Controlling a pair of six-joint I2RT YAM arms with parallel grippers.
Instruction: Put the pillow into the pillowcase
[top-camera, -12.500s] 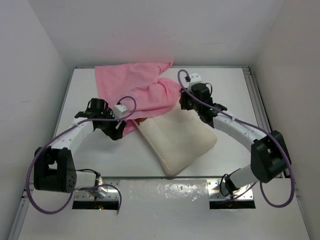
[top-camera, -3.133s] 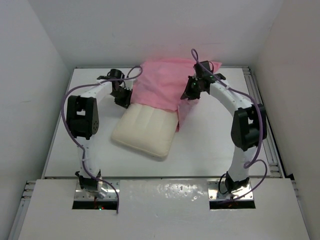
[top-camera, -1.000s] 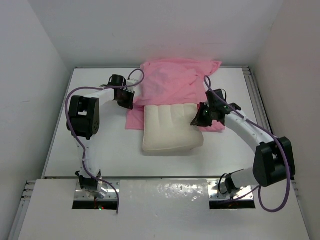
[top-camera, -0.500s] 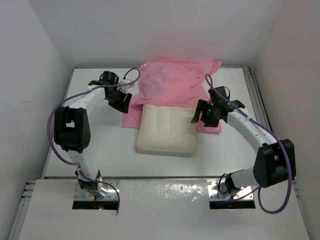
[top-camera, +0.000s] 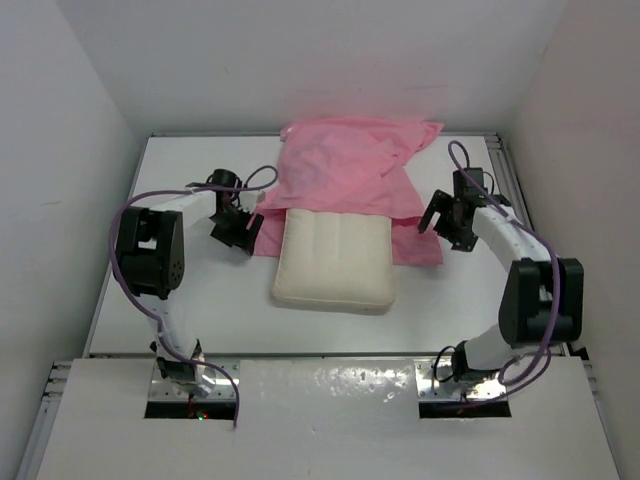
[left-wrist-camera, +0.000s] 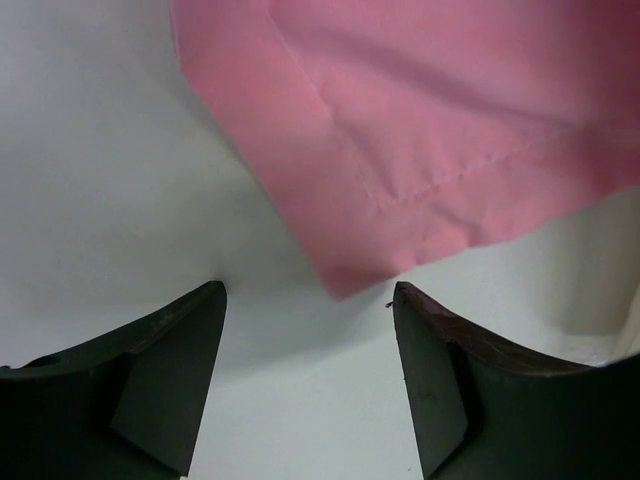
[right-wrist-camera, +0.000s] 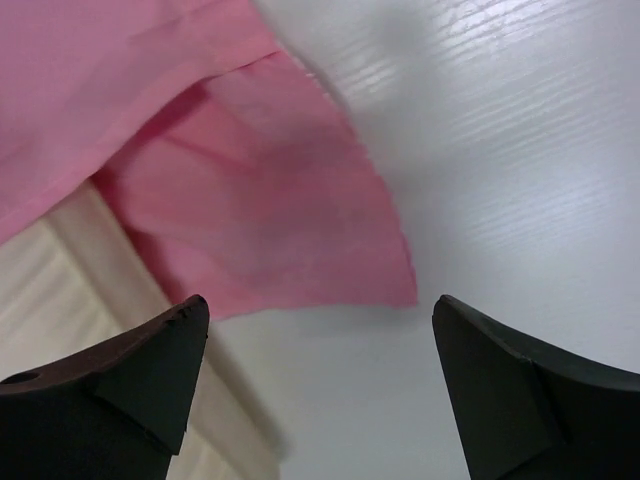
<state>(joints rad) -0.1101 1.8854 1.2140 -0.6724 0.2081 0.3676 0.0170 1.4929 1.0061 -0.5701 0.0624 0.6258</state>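
The plump cream-white quilted pillow (top-camera: 333, 262) lies mid-frame, its upper end in the mouth of the matte pink pillowcase (top-camera: 345, 165). The left gripper (top-camera: 232, 230) and right gripper (top-camera: 448, 220) flank it, jaws open and empty. Pinch both lower hem corners and pull evenly toward the frame's bottom.

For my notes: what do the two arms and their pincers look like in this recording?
The left arm and right arm have white links joined by bulky black joints. A purple cable loops loosely along each. The left pincer and right pincer each have two dark, wedge-shaped fingers. No markings are visible.
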